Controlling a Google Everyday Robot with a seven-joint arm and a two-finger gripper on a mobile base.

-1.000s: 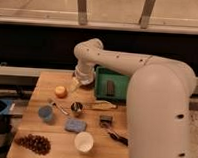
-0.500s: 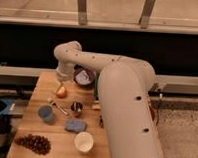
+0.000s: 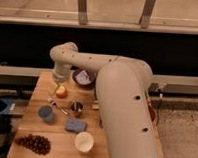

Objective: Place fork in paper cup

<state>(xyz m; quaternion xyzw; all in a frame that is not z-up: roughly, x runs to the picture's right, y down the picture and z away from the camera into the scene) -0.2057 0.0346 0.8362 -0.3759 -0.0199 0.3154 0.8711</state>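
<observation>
Well up-left of the paper cup (image 3: 83,141), the fork (image 3: 58,107) lies flat on the wooden table (image 3: 31,102). It is slim and silvery with a thin straight handle, slanting between a blue cup (image 3: 45,113) and a small metal cup (image 3: 76,108). The gripper (image 3: 57,83) hangs farther up-left of the paper cup, just over an orange fruit (image 3: 61,91), fingers spread apart, holding nothing. Bare wood lies left of the fork. Grapes (image 3: 33,142) sit left of the paper cup near the front edge, and the white arm (image 3: 123,110) covers the table's right side. One each: grapes, blue cup, fork, fruit, metal cup, sponge (image 3: 75,125), paper cup, bowl (image 3: 82,77).
</observation>
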